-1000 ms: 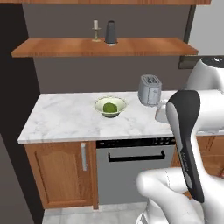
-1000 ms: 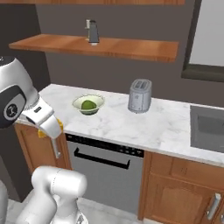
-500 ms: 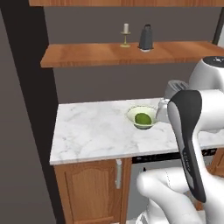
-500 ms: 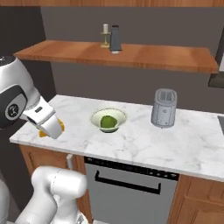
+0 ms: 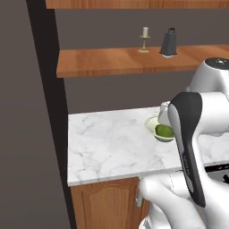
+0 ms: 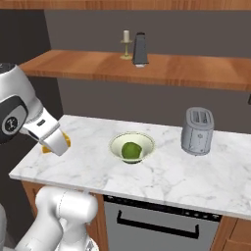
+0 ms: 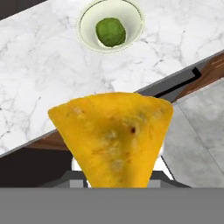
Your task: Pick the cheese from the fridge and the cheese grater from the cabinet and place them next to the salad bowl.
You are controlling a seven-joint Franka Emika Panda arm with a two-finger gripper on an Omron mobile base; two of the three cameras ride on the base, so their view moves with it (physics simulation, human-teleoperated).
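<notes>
Gripper (image 6: 55, 143) — cheese (image 7: 114, 136) between fingers

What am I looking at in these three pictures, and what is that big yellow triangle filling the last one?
You see one white robot arm on a driving base, in a rendered kitchen. Two pictures come from cameras on the base, behind the arm to its left and right. The third comes from a camera on the hand, looking along the jaws.

The yellow triangle is the cheese, held in the gripper right in front of that camera, so it looks huge. In the right base picture it peeks out orange beside the hand.

On the marble counter stand the salad bowl, with a green lump inside, and a silver toaster. On the wooden shelf above stand the dark grater and a pale candlestick.
</notes>
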